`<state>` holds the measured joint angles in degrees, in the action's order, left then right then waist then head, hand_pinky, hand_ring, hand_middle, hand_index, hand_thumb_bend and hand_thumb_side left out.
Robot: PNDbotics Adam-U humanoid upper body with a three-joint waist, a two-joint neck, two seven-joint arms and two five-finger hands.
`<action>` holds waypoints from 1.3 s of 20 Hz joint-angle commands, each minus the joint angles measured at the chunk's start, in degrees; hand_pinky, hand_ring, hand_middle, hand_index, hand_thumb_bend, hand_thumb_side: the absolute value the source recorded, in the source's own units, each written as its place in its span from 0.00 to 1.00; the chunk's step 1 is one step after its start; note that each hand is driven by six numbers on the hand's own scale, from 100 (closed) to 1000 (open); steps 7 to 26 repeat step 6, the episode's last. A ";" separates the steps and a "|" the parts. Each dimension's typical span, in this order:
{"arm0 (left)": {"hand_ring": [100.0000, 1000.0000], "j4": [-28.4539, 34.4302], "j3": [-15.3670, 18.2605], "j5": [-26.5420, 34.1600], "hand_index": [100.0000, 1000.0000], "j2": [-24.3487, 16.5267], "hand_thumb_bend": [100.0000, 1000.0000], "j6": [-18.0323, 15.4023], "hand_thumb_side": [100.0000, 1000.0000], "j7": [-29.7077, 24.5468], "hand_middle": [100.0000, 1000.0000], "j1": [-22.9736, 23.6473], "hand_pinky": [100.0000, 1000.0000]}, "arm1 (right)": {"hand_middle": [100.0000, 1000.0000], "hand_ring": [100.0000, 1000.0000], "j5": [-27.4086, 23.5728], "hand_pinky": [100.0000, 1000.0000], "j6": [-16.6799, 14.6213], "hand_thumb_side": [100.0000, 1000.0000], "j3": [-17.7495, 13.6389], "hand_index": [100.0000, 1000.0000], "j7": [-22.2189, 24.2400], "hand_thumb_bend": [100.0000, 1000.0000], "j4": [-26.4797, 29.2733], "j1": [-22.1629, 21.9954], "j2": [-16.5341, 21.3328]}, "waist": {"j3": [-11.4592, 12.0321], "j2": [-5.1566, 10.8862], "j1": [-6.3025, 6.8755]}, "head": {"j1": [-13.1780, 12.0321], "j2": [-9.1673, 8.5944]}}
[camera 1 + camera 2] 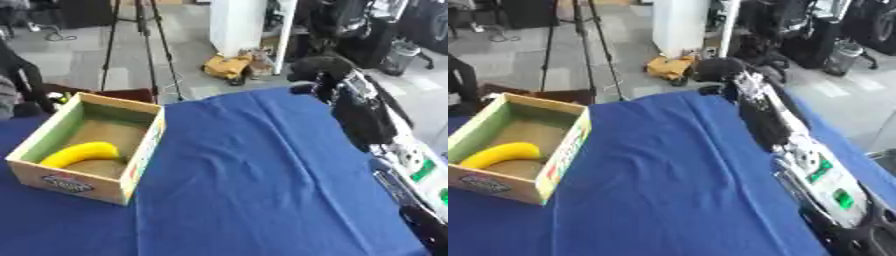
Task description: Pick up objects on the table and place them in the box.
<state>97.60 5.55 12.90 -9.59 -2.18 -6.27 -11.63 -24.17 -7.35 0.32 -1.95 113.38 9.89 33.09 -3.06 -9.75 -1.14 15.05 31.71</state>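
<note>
The open box (131, 165) sits at the left of the blue tabletop (262, 175), containing one banana (79, 153). The right robot hand (319, 70) reaches over the far edge; its finger state cannot be determined.

The robot's right arm (798, 150) enters from the lower right corner of the frame and stretches diagonally up toward the upper middle, lying along the right side of the picture. Its lower section is silver and white with small green patches near the bottom right; further up a long black forearm segment runs toward the wrist. At the far end, in the upper middle of the frame, the black right hand (717, 69) shows as a dark rounded mass; how its fingers are set cannot be made out. Of the left arm and left hand only a dark part appears, at the far left edge of both views.
</note>
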 commanded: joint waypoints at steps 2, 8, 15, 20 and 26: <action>0.66 0.85 0.84 -0.62 0.47 -1.00 0.17 0.00 1.00 0.46 0.46 -0.18 0.51 | 0.69 0.76 -1.21 0.73 -1.45 0.89 -1.74 0.75 1.30 0.00 1.21 -2.30 -4.20 | -0.70 0.49 0.03 | -1.21 0.91; 0.66 0.92 0.71 -0.74 0.47 -0.62 0.17 0.10 1.00 0.45 0.48 -0.01 0.51 | 0.68 0.75 -0.47 0.73 -1.39 0.89 -2.59 0.74 1.43 0.00 1.21 -4.15 -8.45 | -0.72 0.38 0.25 | -0.73 1.70; 0.66 0.92 0.71 -0.74 0.47 -0.62 0.17 0.10 1.00 0.45 0.48 -0.01 0.51 | 0.68 0.75 -0.47 0.73 -1.39 0.89 -2.59 0.74 1.43 0.00 1.21 -4.15 -8.45 | -0.72 0.38 0.25 | -0.73 1.70; 0.66 0.92 0.71 -0.74 0.47 -0.62 0.17 0.10 1.00 0.45 0.48 -0.01 0.51 | 0.68 0.75 -0.47 0.73 -1.39 0.89 -2.59 0.74 1.43 0.00 1.21 -4.15 -8.45 | -0.72 0.38 0.25 | -0.73 1.70; 0.66 0.92 0.71 -0.74 0.47 -0.62 0.17 0.10 1.00 0.45 0.48 -0.01 0.51 | 0.68 0.75 -0.47 0.73 -1.39 0.89 -2.59 0.74 1.43 0.00 1.21 -4.15 -8.45 | -0.72 0.38 0.25 | -0.73 1.70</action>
